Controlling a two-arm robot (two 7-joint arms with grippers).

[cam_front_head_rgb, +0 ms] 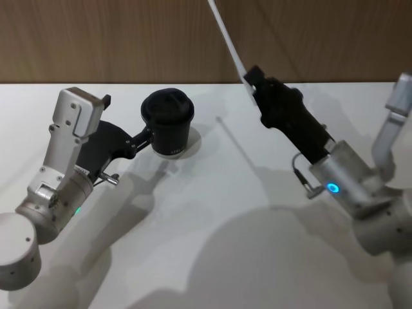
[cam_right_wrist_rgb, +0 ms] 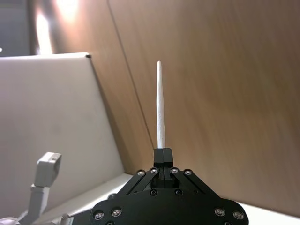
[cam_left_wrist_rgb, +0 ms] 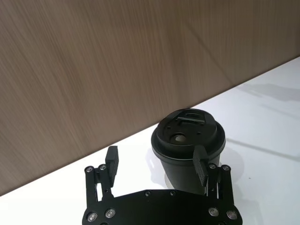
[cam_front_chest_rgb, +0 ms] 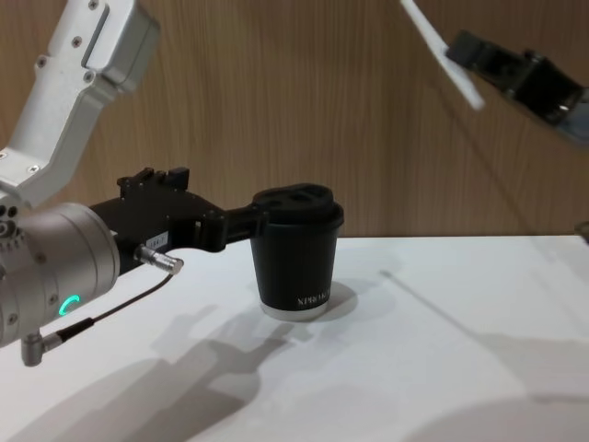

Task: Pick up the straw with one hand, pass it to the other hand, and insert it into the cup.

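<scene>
White desk (cam_front_head_rgb: 212,219) in front of a wood-panel wall (cam_front_head_rgb: 116,38). Left end effector (cam_left_wrist_rgb: 156,158) is low over the desk at rear left, released, 2 fingers spread, 1 finger right at the side of the cup (cam_front_head_rgb: 168,122), the other apart from it. Right end effector (cam_front_head_rgb: 252,76) is raised at right rear, clenched on the straw (cam_front_head_rgb: 226,35) near 1 end. Black lidded cup stands upright on the desk. Straw is tilted, pointing up, well apart from the cup.

straw (cam_front_head_rgb: 226,37): white, thin, tilted, raised | cup (cam_front_head_rgb: 168,122): black paper, lidded, upright
</scene>
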